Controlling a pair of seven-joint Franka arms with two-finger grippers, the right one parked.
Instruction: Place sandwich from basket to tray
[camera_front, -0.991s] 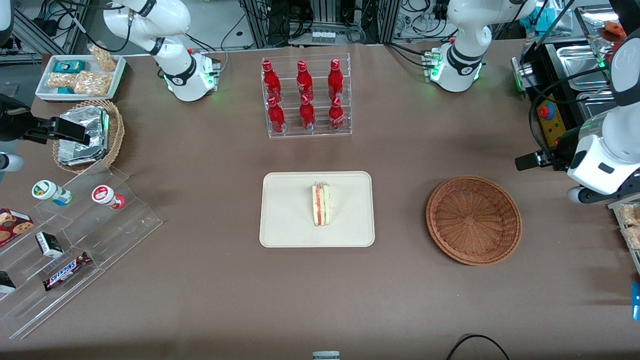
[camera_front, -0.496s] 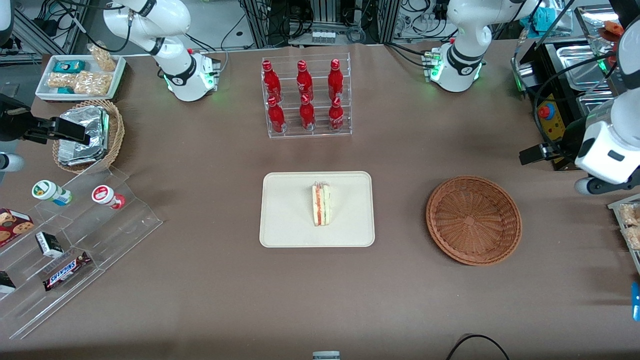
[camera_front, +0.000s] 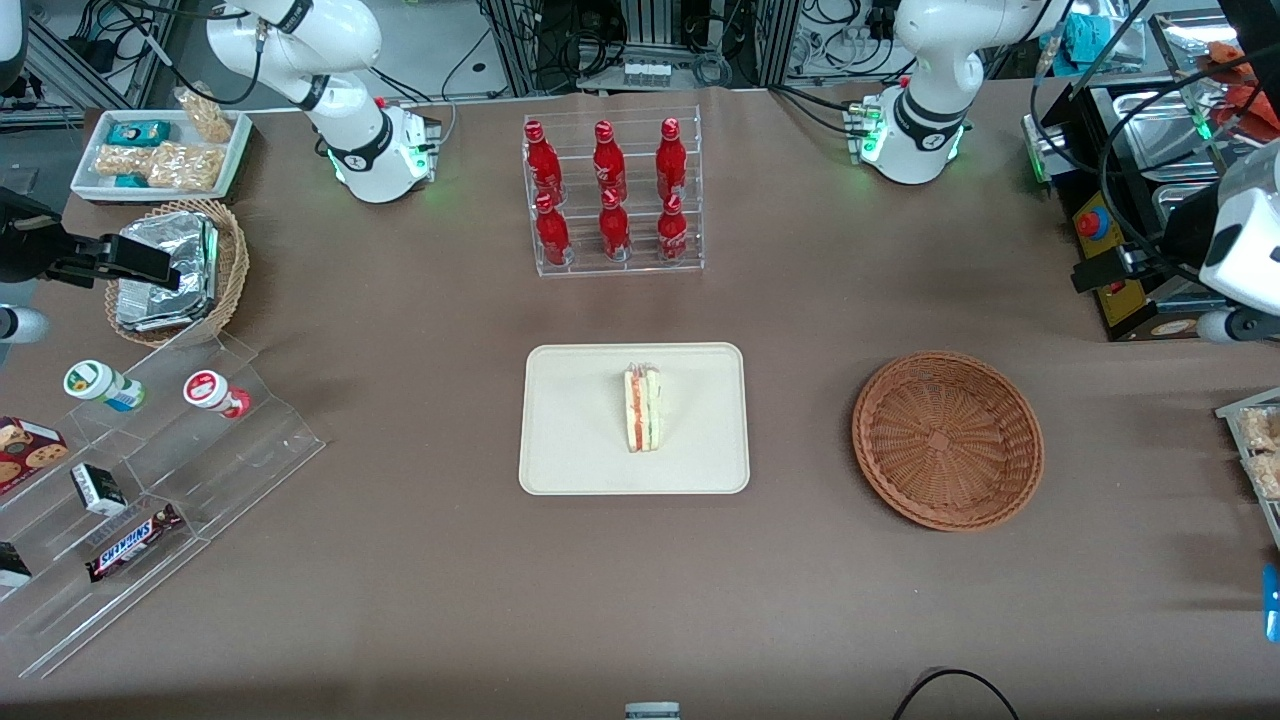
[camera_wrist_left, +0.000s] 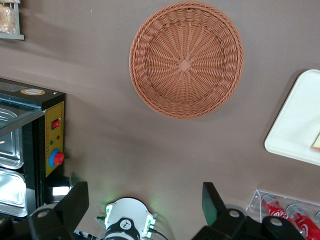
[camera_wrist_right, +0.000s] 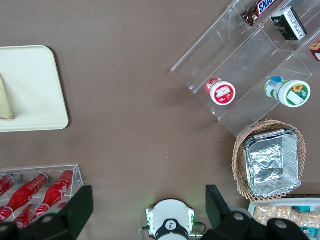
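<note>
The sandwich (camera_front: 642, 408), a white wedge with red-orange and green layers, lies on the cream tray (camera_front: 570, 420) at the middle of the table. The reddish-brown wicker basket (camera_front: 947, 438) sits beside the tray toward the working arm's end, with nothing in it. My gripper (camera_front: 1105, 268) hangs high above the table's working-arm end, farther from the front camera than the basket. Its fingers (camera_wrist_left: 75, 200) are wide open with nothing between them. The left wrist view takes in the basket (camera_wrist_left: 186, 59), a corner of the tray (camera_wrist_left: 297, 125) and a sliver of the sandwich (camera_wrist_left: 317, 142).
A clear rack of red bottles (camera_front: 610, 195) stands farther from the front camera than the tray. A black box with a red button (camera_front: 1100, 235) and metal pans sit under the gripper. An acrylic snack shelf (camera_front: 130, 470) and a foil-packet basket (camera_front: 180, 270) lie toward the parked arm's end.
My gripper has drawn away from the basket, moving up and farther from the front camera toward the table's edge. The sandwich, tray and basket have not moved.
</note>
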